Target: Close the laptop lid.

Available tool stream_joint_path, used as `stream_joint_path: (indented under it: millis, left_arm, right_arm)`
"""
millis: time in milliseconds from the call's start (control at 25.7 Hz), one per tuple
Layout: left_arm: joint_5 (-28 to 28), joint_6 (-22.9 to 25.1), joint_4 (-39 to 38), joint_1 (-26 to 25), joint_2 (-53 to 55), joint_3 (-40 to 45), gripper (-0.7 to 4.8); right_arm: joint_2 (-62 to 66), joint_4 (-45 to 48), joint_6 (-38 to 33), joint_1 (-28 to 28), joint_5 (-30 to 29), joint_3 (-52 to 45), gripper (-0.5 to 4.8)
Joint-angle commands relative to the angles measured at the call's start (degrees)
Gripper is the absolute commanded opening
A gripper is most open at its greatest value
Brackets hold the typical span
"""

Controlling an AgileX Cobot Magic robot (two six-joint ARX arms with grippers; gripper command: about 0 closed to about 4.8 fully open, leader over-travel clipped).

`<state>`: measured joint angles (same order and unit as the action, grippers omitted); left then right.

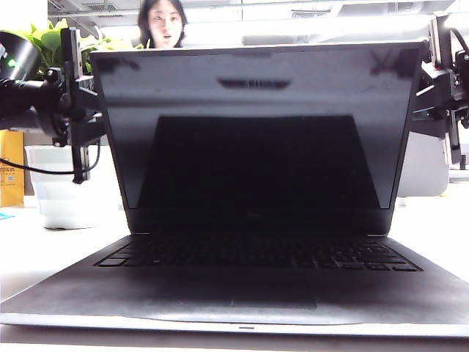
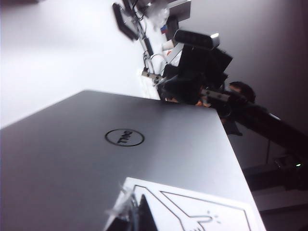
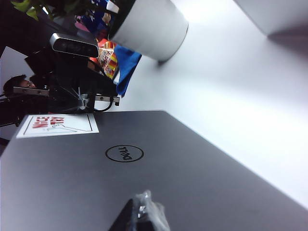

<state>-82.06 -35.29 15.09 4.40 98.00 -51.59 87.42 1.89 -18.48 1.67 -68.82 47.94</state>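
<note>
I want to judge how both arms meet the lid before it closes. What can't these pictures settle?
- Left gripper: cut off by the left wrist view's edge, so its contact with the laptop lid is unclear.
- Right gripper: likewise cut off in the right wrist view.
- Exterior view: the lid hides both grippers' fingertips.
- Sticker: lettering too small to read.

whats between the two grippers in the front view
The open laptop lid: in the exterior view, the left gripper sits just past its left edge and the right gripper just past its right edge.
</note>
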Motion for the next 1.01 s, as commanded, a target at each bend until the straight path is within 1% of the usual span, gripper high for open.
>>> stream_joint_path:
  millis: [39, 78, 194, 272, 350, 428, 506, 583, 661, 778, 856, 934, 972, 1011]
  left_arm:
    - [-0.09, 9.81, -13.07, 0.48, 0.00, 0.31, -0.05]
    - [0.66, 13.05, -17.16, 0.50, 0.00, 0.31, -0.05]
    - [2.43, 20.48, -26.14, 0.55, 0.00, 0.31, -0.05]
    - [2.58, 25.66, -31.63, 0.55, 0.00, 0.31, -0.05]
    - [3.76, 31.36, -38.05, 0.55, 0.00, 0.31, -0.05]
    - [10.32, 35.28, -43.30, 0.55, 0.02, 0.31, -0.05]
    - [14.34, 37.90, -45.99, 0.57, 0.02, 0.33, -0.05]
    - [15.28, 38.38, -46.42, 0.57, 0.02, 0.39, -0.05]
    - [18.29, 38.32, -46.58, 0.63, 0.02, 0.44, -0.05]
    - [26.05, 38.32, -47.17, 1.01, 0.02, 0.74, -0.05]
    - [29.83, 38.32, -46.99, 1.01, 0.02, 1.46, -0.05]
    - [30.51, 38.25, -46.29, 1.01, 0.02, 1.75, -0.05]
    - [30.14, 37.99, -45.88, 1.01, 0.00, 1.68, -0.05]
    - [28.94, 37.27, -45.24, 0.96, -0.13, 1.42, -0.05]
  right_arm:
    - [-0.26, -4.59, 2.08, -0.33, -0.74, 0.02, -0.02]
    - [-0.26, -6.88, 2.99, -0.72, -0.50, 0.02, -0.01]
    - [-0.26, -11.82, 6.27, -2.08, -0.04, 0.00, -0.02]
    - [-0.26, -15.54, 8.46, -3.67, 2.10, -0.02, -0.02]
    - [-0.24, -20.48, 10.05, -5.33, 6.43, -0.22, -0.02]
    - [-0.24, -24.33, 12.50, -6.25, 7.98, -0.52, -0.02]
    - [-0.24, -24.81, 12.76, -6.51, 9.01, -1.88, -0.02]
    - [-0.24, -24.59, 12.76, -6.49, 10.71, -4.07, -0.02]
    - [-0.22, -24.28, 12.79, -6.49, 12.48, -6.16, -0.02]
    - [-0.22, -23.98, 13.62, -6.49, 13.86, -8.44, -0.02]
    - [-0.22, -24.20, 13.60, -6.49, 15.26, -8.59, -0.01]
    - [-0.22, -23.85, 13.60, -6.49, 15.82, -8.55, -0.01]
    - [-0.24, -23.52, 13.57, -6.49, 15.82, -8.46, -0.01]
    - [-0.24, -22.05, 12.52, -6.47, 14.45, -8.39, -0.02]
